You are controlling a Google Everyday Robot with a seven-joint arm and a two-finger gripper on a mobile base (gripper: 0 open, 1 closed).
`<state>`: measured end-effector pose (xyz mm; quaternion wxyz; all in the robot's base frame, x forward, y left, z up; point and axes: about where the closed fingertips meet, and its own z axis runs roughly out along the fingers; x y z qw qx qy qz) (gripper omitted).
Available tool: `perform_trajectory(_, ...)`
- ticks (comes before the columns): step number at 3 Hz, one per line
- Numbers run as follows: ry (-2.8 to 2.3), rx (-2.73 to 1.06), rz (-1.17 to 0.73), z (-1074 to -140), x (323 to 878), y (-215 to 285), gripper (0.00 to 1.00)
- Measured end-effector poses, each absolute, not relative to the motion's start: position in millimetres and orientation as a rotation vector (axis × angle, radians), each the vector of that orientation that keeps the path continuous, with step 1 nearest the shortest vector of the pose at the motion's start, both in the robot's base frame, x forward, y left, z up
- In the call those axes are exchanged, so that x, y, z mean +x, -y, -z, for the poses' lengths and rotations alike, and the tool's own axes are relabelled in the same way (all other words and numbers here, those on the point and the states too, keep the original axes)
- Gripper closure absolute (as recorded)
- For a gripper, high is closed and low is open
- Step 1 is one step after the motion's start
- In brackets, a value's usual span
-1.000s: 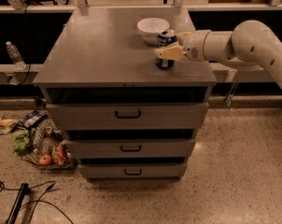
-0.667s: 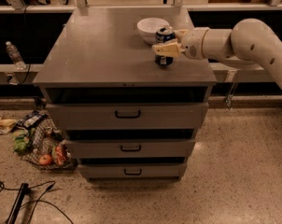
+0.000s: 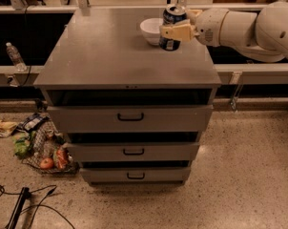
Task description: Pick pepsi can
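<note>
Hand (image 3: 171,31) clamped on pepsi can (image 3: 173,16), at the 1 o'clock area of the counter (image 3: 110,56).
The arm (image 3: 230,26) enters from 3 o'clock. The can is upright, with the white bowl (image 3: 150,30) just beside it at its 9 o'clock. The can's base is clear of the counter.

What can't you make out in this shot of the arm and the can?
Camera view:
- gripper, at the pepsi can beside the white bowl: its far side is hidden by the can.
- Arm: cut off by the right edge.
</note>
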<state>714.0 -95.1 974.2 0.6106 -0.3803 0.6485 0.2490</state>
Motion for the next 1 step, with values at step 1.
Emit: perform_trajectory(1, -1.483, -0.873, -0.585, -981.9, 711.8, 96.0, 1.0)
